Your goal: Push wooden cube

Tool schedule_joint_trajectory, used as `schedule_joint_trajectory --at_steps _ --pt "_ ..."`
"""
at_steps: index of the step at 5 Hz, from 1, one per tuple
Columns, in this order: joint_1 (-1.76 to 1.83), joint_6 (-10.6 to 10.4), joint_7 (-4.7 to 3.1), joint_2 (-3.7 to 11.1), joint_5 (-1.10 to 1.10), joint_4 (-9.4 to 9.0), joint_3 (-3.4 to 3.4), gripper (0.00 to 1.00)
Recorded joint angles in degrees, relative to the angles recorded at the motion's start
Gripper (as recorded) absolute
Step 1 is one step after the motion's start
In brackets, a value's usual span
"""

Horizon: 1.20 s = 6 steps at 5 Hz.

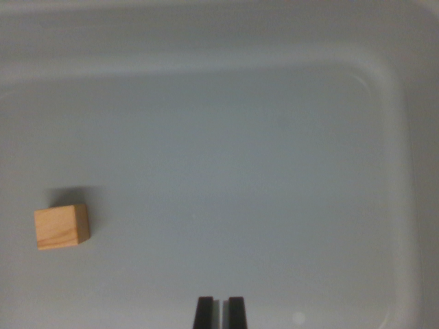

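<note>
Cube: wooden cube [62, 227] is sitting on the pale floor of a shallow tray [401, 205], low on the wrist view's left, resting flat and throwing a short shadow up and to the right of itself.
Faces: top face and a narrow right-hand side face are showing; its edges are running nearly square to the picture, turned only slightly.
Neighbours: nothing is touching the cube; bare floor is lying all round it, and the tray's raised rim is curving along the top and the wrist view's right, well apart from it.
Gripper: gripper [220, 312] is peeking in at the bottom centre, its two dark fingertips drawn close with only a thin pale sliver between them, gripping nothing.
Bearing: cube is lying to the wrist view's left of the fingertips and somewhat higher in the picture, well apart, no contact being made.
Coming move: likely calling for the fingertips to travel leftward and come in behind one flat face.
Risk: an off-centre touch is probably going to spin the cube.
</note>
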Motion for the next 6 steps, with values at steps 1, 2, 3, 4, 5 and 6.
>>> schedule_joint_trajectory --at_steps 1,2,3,4,5,6 --pt "0.07 -0.4 0.09 0.1 0.0 -0.32 0.07 0.0" --pt "0.07 -0.4 0.09 0.1 0.0 -0.32 0.07 0.0" --pt "0.21 -1.1 0.26 0.29 0.0 -0.9 0.2 0.0" --pt "0.21 -1.1 0.26 0.29 0.0 -0.9 0.2 0.0" --pt "0.42 -2.1 0.53 0.59 0.0 -1.8 0.4 0.0" --pt "0.42 -2.1 0.53 0.59 0.0 -1.8 0.4 0.0"
